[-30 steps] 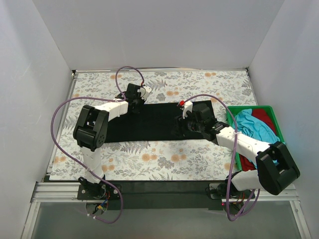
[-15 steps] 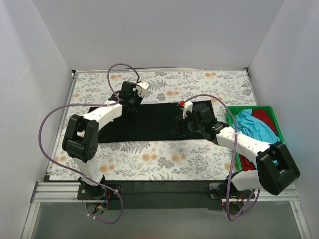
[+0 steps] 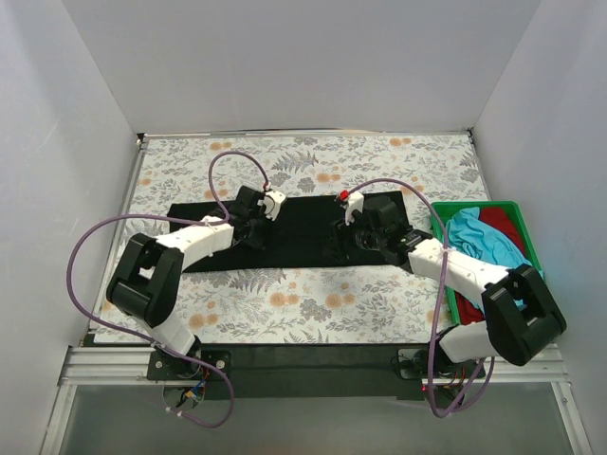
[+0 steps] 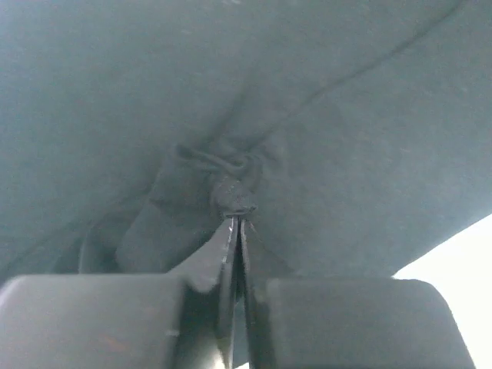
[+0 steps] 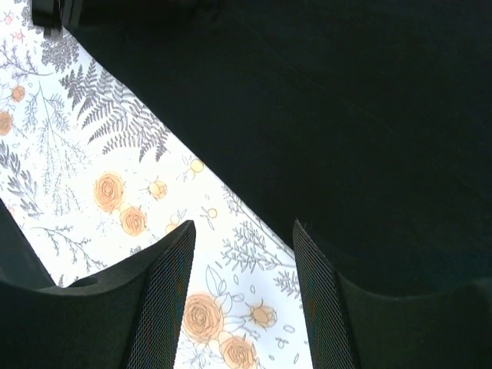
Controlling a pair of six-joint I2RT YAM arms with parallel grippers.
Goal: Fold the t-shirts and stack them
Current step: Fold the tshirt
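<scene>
- The left tool has come back from the far edge of the black t-shirt towards the near side, and now sits low over the shirt's left part.
- In the left wrist view the left tool is clenched on a small bunched pinch of the dark cloth, which puckers just ahead of the tips.
- With that pull the shirt's left end still reaches about as far left as before.
- The left arm is stretched forward and low, elbow out to the left, its wrist angled towards the middle.
- The black t-shirt lies spread across the middle of the floral surface, between the two arms.
- The right tool has barely shifted. It hovers at the shirt's right part, forearm reaching in from the right.
- In the right wrist view the right tool is released, jaws apart with nothing between them, over the shirt's near edge.
- Far right, the turquoise t-shirt and red t-shirt lie crumpled in the green tray, not yet folded.
</scene>
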